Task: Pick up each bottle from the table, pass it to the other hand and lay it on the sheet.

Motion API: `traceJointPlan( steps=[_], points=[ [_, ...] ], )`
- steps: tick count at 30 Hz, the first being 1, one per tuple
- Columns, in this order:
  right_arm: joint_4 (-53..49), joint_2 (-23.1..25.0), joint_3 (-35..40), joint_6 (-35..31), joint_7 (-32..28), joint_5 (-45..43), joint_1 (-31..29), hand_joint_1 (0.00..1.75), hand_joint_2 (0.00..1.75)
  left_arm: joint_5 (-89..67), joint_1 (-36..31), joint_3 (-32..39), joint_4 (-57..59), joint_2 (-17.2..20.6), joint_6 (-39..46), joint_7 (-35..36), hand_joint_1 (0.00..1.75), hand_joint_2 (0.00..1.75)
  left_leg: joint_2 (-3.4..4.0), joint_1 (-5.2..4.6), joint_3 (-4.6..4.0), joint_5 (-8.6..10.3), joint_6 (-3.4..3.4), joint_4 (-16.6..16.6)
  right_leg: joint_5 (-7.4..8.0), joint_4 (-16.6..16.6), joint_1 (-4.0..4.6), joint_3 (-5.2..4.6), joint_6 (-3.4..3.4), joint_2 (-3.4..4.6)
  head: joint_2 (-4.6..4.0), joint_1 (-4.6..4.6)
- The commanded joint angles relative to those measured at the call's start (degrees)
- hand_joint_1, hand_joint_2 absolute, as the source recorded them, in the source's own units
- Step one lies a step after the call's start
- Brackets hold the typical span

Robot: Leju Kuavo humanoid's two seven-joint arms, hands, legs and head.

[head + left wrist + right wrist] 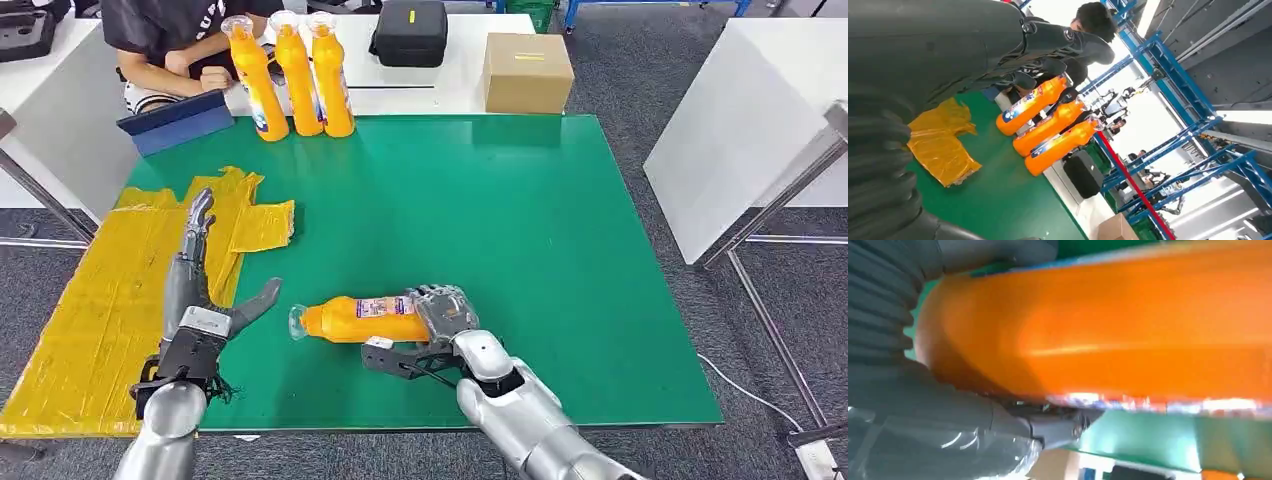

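Right hand point(445, 312) grips glossy orange bottle point(360, 320) sideways; left hand point(205, 285) spread wide over crinkled yellow sheet point(90, 320).

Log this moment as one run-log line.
stage: grasp | right hand: holds bottle | left hand: open, beside yellow sheet | standing: three bottles

The silver right hand point(443, 312) covers the base end of the lying orange plastic bottle point(362, 319), whose label print is too small to read; the seated person in a dark shirt point(165, 35) is cut off above the shoulders.
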Motion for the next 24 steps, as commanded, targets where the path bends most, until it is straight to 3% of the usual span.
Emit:
traceJointPlan(
  steps=[1, 5, 10, 15, 17, 24],
  points=[
    [-16.48, -2.14, -7.51, -9.99, -1.43, -2.72, 7.56, 1.75, 1.75, -0.40, 1.73, 2.14, -1.86, -0.11, 0.12, 0.53, 0.00, 1.75, -0.07, 0.04, -0.10, -0.05, -0.12, 0.00, -0.07, -0.01, 0.03, -0.01, -0.04, -0.11, 0.00, 0.02],
    [-19.63, -0.42, -11.37, -18.64, -7.90, -10.45, 8.53, 1.75, 1.75, -1.31, -0.15, 2.14, -0.03, 0.28, -1.73, 6.27, 0.00, 1.75, -0.08, 0.08, -0.18, -0.07, -0.11, 0.03, -0.17, 0.07, 0.00, 0.01, -0.05, -0.14, 0.00, -0.02],
    [-19.05, -0.31, -11.37, -18.68, -8.07, -10.72, 8.21, 1.75, 1.75, -1.23, -0.59, 2.00, 0.68, 0.21, -1.79, 6.28, 0.00, 1.75, -0.05, 0.13, -0.36, 0.00, -0.11, 0.02, -0.07, 0.02, 0.02, -0.24, -0.05, -0.11, 0.00, 0.02],
    [-19.82, 2.05, -14.19, -26.15, -20.89, -27.07, 9.14, 1.75, 1.75, -2.42, -2.20, 0.35, 2.87, -0.37, -2.30, 8.90, 0.00, 1.75, -0.12, 0.12, -0.35, -0.02, -0.13, 0.02, -0.11, 0.04, 0.01, -0.30, -0.06, -0.18, 0.00, 0.00],
    [-19.94, 2.72, -14.22, -27.98, -29.66, -38.75, 8.63, 1.75, 1.75, -2.86, -4.64, -1.89, 4.69, -0.07, -3.26, 10.05, 0.00, 1.75, -0.13, 0.12, -0.46, 0.03, -0.07, 0.02, -0.06, 0.03, 0.01, -0.44, -0.04, -0.17, 0.00, 0.00],
    [-19.27, 2.74, -13.84, -28.12, -29.80, -39.26, 8.05, 1.75, 1.75, -2.91, -5.31, -2.23, 5.09, -0.12, -3.37, 10.52, 0.00, 1.75, -0.03, 0.11, -0.41, 0.01, -0.08, 0.00, -0.05, 0.00, 0.01, -0.40, -0.03, -0.09, 0.00, 0.00]
  ],
)
